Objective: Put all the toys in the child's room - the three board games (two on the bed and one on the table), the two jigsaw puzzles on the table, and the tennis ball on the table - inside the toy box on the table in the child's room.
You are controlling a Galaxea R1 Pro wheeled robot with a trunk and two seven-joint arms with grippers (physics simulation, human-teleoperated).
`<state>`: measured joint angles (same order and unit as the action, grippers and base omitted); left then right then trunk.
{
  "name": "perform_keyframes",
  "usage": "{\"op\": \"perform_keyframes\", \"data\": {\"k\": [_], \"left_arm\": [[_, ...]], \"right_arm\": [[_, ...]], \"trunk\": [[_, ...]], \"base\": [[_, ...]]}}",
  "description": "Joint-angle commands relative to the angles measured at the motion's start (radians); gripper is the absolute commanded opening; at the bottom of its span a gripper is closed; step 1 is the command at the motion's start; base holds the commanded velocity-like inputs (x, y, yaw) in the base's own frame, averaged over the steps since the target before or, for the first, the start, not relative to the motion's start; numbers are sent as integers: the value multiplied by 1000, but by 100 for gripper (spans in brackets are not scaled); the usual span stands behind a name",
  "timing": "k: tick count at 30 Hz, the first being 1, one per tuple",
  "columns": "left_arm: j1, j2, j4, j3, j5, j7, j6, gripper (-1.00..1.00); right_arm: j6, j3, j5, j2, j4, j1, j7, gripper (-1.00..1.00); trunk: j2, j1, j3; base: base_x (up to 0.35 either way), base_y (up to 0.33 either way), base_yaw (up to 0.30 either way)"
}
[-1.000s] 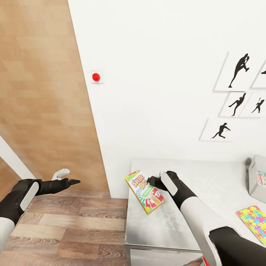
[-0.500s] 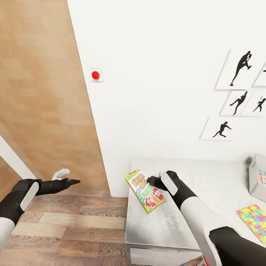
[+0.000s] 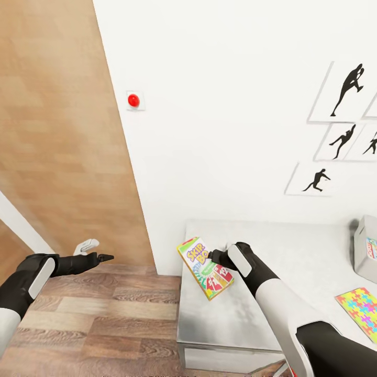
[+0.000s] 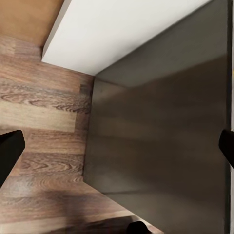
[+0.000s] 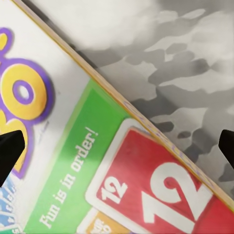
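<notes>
A board game (image 3: 205,268) with yellow edges and a colourful cover is at the left end of the pale grey table (image 3: 293,246), one corner past the table's edge. My right gripper (image 3: 213,257) is right over it. In the right wrist view the fingers stand wide apart, so this gripper (image 5: 117,148) is open. One fingertip is over the board game's cover (image 5: 97,161) and the other over the table top (image 5: 185,73). My left gripper (image 3: 99,251) is open over the floor, holding nothing. A jigsaw puzzle (image 3: 361,310) lies at the table's right. The toy box (image 3: 365,250) is at the right edge of the view.
A white wall stands behind the table, with a red button (image 3: 134,100) and silhouette pictures (image 3: 343,94). A wooden panel (image 3: 52,131) stands at the left above the wood-plank floor (image 3: 104,314). The left wrist view shows the table's dark side panel (image 4: 161,136) close by.
The whole view has shifted slightly, so the camera moved. Both arms moved with it, and the board game keeps its place on the table.
</notes>
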<state>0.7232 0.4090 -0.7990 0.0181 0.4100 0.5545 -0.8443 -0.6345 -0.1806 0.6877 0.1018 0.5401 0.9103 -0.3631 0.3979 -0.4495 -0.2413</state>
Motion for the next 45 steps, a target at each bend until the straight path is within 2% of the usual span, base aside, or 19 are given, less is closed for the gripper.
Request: {"op": "perform_keyframes", "data": {"k": [1,15,45], "left_arm": [[1,0,0,2,0,3,-6,100],[1,0,0,2,0,4,-6,100],[1,0,0,2,0,4,-6,100]], "right_arm": [[-2,-5,10,-1,1,1,-10,100],[-2,-5,9,1,1,1,-10,100],[-2,-5,9,5,1,1,-10,100]], "trunk": [[2,-1,-4],[2,-1,-25],[2,-1,-38]], "base": [[0,0,0],[0,0,0],[0,30,0]]}}
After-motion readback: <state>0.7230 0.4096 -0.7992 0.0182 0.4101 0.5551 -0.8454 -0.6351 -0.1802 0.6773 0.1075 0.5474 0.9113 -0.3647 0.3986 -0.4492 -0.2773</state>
